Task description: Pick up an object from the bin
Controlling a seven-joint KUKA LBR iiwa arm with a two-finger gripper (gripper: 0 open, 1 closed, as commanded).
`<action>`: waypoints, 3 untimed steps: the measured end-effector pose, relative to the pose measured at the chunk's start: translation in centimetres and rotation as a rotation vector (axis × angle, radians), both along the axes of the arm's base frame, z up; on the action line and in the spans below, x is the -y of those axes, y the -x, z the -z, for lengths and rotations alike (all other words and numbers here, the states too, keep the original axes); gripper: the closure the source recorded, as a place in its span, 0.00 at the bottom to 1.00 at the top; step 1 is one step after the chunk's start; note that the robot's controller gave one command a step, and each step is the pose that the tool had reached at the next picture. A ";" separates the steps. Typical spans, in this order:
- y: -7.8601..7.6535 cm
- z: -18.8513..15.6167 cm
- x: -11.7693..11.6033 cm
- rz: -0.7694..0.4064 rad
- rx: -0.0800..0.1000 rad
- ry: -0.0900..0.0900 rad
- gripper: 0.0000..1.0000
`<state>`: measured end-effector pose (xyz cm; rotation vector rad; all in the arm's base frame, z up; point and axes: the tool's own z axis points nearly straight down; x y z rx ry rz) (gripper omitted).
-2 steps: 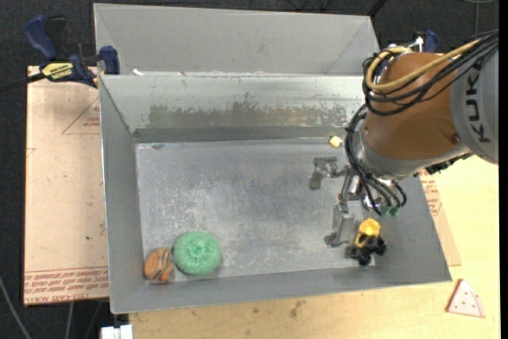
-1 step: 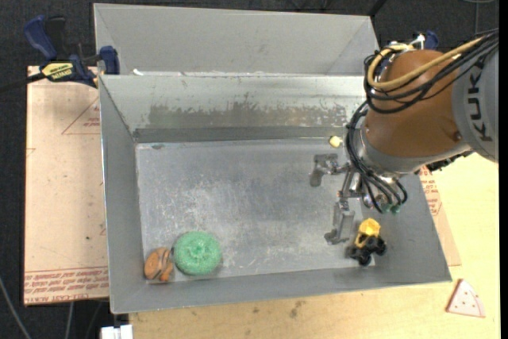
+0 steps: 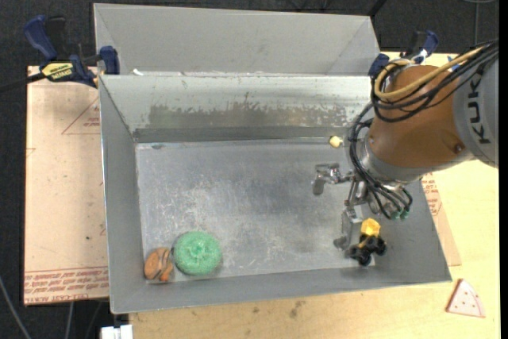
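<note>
Whether my gripper [image 3: 352,228] is wide or closed I cannot tell; it hangs low in the grey bin [image 3: 238,194], at the near corner on the view's right, just beside a small yellow and black toy [image 3: 367,239] too small to show which way it points. A green round scrubber [image 3: 197,253] touches an orange-brown lump [image 3: 159,264] in the opposite near corner. My arm [image 3: 421,119] reads "KU"

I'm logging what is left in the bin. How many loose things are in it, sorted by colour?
Green round pad: 1
Orange-brown piece: 1
Yellow-and-black toy: 1
Small pale yellow bit: 1
Total: 4
</note>
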<state>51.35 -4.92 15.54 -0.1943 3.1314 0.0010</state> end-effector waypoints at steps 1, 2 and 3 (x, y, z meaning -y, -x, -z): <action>-0.9 1.4 3.8 -0.432 0.000 0.001 0.00; 1.3 1.7 6.3 -0.458 -0.003 0.000 0.00; 0.8 4.2 7.3 -0.376 -0.003 0.002 0.00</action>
